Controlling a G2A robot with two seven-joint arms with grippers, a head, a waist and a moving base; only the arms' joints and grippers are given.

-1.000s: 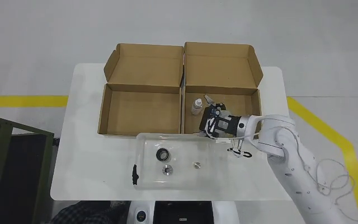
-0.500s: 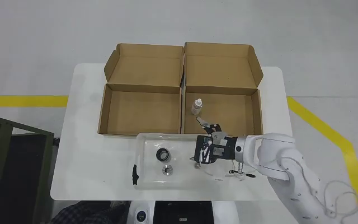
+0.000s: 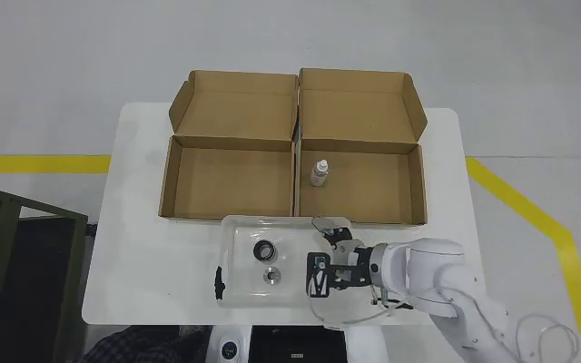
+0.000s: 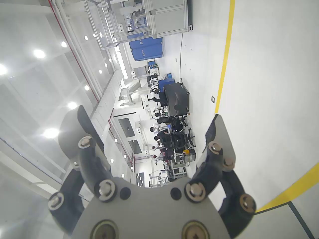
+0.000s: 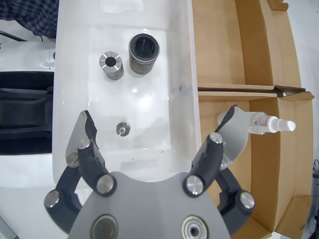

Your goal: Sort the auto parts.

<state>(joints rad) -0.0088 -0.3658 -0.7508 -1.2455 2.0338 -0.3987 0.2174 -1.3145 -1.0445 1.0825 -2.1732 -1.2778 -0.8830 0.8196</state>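
Top cam looks down; R wrist close over bin [image 5: 192, 50], shared; L faces hall [image 4: 169, 125].

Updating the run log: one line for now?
right gripper: open, above clear bin | clear bin: black bearing, slotted cylinder, small disc | bottle: in cardboard box | left gripper: open

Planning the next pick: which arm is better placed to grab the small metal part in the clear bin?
Right. The right gripper hangs open over the clear bin, near the small metal part; the left gripper faces the room.
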